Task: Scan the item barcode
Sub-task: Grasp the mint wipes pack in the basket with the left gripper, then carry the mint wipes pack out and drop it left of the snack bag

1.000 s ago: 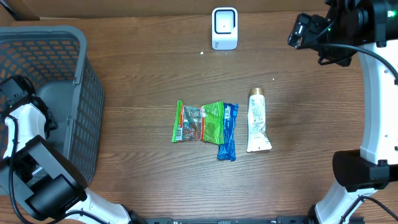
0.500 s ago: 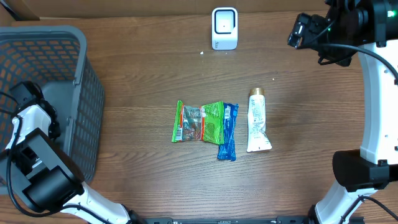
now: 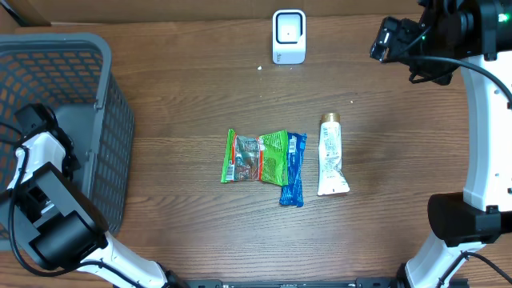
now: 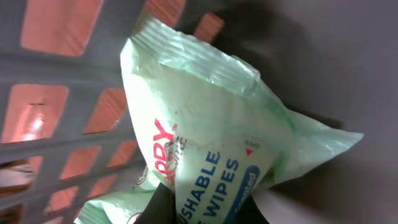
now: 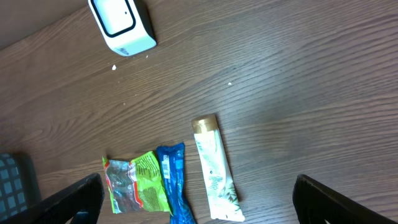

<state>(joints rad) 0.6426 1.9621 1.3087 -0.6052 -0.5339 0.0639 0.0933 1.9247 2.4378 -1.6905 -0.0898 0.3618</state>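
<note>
Closest in, the left wrist view shows the left end effector point(image 4: 211, 208) pinched shut on the lower edge of a pale green wipes pack point(image 4: 211, 143). Its dark fingers press in from either side of the printed face. The pack lies inside the grey basket point(image 3: 56, 40), against the slatted wall, at the left edge of the counter point(image 3: 184, 96). No barcode shows on the side facing the camera.

Further out, mid-counter, three loose things lie side by side: a green snack packet point(image 3: 256, 156), a blue wrapper point(image 3: 294, 170) touching its right edge, and a white tube point(image 3: 332, 156) just beside that, apart from both.

At the far edge stands the white scanner point(image 3: 289, 36), well apart from the basket. The right end effector point(image 5: 196, 193) hangs above the far right corner, fingers spread wide and holding nothing.

By my reading the task is at its start: the pack is gripped, but nothing has been brought to the scanner. What is left is to lift the pack clear of the basket, carry it across the counter, and turn its barcode toward the scanner face.
</note>
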